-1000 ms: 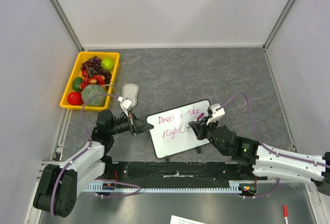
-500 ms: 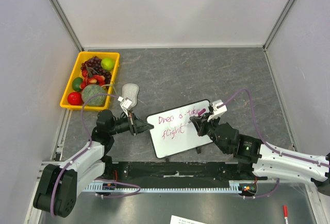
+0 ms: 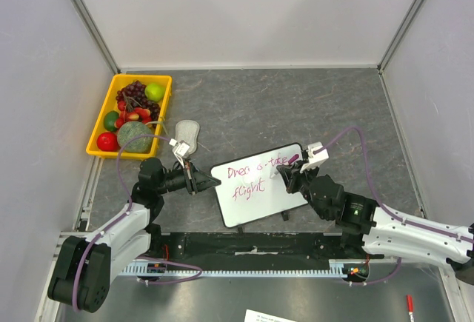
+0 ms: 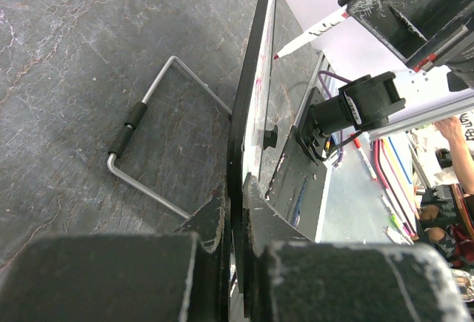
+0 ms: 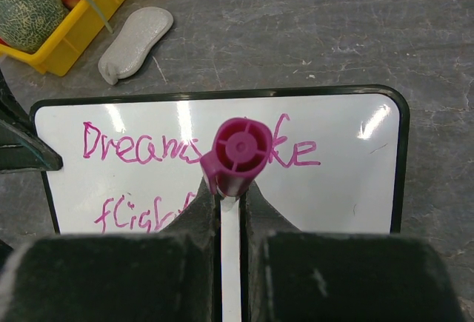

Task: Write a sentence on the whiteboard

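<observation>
The whiteboard [image 3: 255,207] stands tilted on the table, a small white board in a thin black frame. The sentence [image 3: 252,177] runs across it in magenta, "Dreams take" over "flight". My left gripper [image 3: 211,181] is shut on the board's left edge; the left wrist view shows that edge [image 4: 248,100] pinched between the jaws of this gripper [image 4: 238,196]. My right gripper [image 3: 286,178] is shut on a magenta-capped marker [image 3: 294,161] over the board's right half. In the right wrist view the marker [image 5: 238,152] hides part of the sentence [image 5: 137,144]. Its tip [image 4: 278,55] points at the board's face.
A yellow tray [image 3: 96,133] of toy fruit sits at the left wall. A grey oval eraser pad [image 3: 187,134] lies between tray and board. The board's wire stand [image 4: 148,100] rests on the table behind it. A red pen [image 3: 408,303] lies at the near right.
My right gripper has carried the marker a little up and to the right, from the second line toward the end of the top line. The left gripper and the board have stayed put.
</observation>
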`<state>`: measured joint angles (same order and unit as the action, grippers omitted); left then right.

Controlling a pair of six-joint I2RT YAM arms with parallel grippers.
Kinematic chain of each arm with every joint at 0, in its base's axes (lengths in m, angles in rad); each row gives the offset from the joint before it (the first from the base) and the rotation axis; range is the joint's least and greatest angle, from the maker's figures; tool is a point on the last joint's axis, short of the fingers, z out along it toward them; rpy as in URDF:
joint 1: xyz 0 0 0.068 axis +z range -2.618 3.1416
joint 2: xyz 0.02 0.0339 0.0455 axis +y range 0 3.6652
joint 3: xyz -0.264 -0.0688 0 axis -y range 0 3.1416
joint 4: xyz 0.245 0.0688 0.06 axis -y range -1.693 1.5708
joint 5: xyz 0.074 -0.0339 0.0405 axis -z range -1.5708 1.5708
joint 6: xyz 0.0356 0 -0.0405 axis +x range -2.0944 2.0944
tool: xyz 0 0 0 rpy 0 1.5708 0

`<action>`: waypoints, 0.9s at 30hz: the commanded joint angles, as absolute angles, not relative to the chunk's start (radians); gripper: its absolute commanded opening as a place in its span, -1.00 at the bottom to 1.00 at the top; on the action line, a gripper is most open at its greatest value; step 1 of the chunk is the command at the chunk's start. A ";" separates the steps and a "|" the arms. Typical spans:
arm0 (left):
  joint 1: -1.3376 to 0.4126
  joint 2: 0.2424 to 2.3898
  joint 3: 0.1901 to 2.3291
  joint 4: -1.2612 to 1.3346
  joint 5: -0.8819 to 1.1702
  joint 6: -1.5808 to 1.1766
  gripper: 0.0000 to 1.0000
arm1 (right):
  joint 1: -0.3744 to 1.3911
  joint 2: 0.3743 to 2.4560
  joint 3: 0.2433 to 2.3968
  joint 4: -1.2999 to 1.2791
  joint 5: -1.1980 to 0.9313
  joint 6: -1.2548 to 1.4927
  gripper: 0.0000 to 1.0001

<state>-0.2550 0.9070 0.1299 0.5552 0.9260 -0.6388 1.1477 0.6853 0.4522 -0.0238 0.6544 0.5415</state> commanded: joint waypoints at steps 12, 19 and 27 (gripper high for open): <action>-0.256 0.907 0.130 0.574 0.914 -0.561 -0.96 | 1.137 0.680 0.393 -0.014 0.669 0.557 -1.00; -0.256 0.907 0.130 0.575 0.914 -0.561 -0.96 | 1.135 0.666 0.380 -0.040 0.634 0.566 -1.00; -0.256 0.907 0.130 0.574 0.914 -0.561 -0.96 | 1.137 0.660 0.367 -0.052 0.615 0.575 -1.00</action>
